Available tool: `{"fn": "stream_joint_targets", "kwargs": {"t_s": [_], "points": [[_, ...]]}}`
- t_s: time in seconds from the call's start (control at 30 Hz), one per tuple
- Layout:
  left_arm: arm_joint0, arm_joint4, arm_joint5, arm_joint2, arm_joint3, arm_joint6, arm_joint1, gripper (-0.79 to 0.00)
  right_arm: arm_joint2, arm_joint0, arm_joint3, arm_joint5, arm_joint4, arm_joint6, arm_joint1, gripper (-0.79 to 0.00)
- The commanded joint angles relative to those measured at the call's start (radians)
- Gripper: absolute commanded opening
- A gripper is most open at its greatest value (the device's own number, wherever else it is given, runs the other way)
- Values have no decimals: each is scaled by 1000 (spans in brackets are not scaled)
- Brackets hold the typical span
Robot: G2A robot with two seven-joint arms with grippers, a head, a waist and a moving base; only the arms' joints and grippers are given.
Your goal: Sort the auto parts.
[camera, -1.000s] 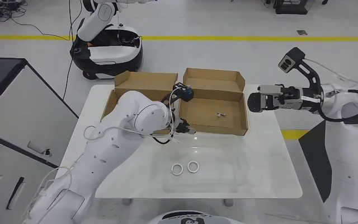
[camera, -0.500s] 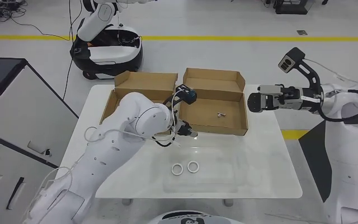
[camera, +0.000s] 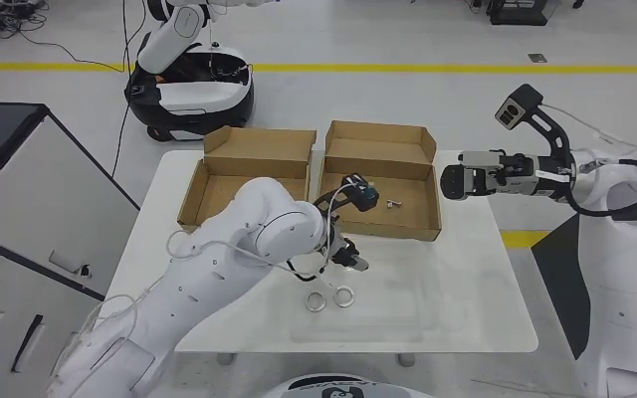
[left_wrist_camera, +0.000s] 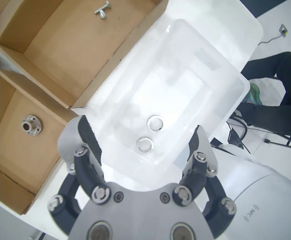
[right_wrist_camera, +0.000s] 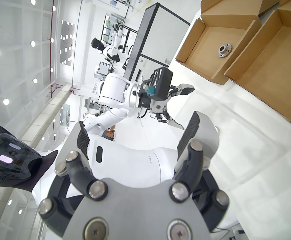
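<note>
The white table (camera: 468, 298) carried a clear, shallow plastic tray (left_wrist_camera: 172, 86) at its near side and two open brown cardboard boxes behind it. The left box (camera: 259, 144) held a silver flanged hub (left_wrist_camera: 28, 125), and the right box (camera: 398, 219) held two small metal bolts. The left gripper (left_wrist_camera: 141, 126) hung over the tray, its black-padded fingers spread wide with nothing between them. The right gripper (right_wrist_camera: 138, 121) was equally wide open and empty, well apart beyond the far end of the right box, so the left arm was clearly the nearer. Two flat silver metal rings lay on the tray floor, close together but not touching. One ring (left_wrist_camera: 144, 144) sat just ahead of the left palm, between the two fingers, and the other (left_wrist_camera: 155, 123) lay a little further out along the same reach. Being round and flat, they had no long axis (so wrist angle probably mattered little). The pick seemed to turn on going straight down over the closer ring without also catching its neighbour.
</note>
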Motion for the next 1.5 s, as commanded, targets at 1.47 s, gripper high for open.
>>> {"fn": "stream_joint_targets", "kwargs": {"t_s": [1.47], "points": [[-98, -123, -172, 300, 187, 20, -2, 0, 0, 0, 0, 0, 0, 0, 0, 0]]}}
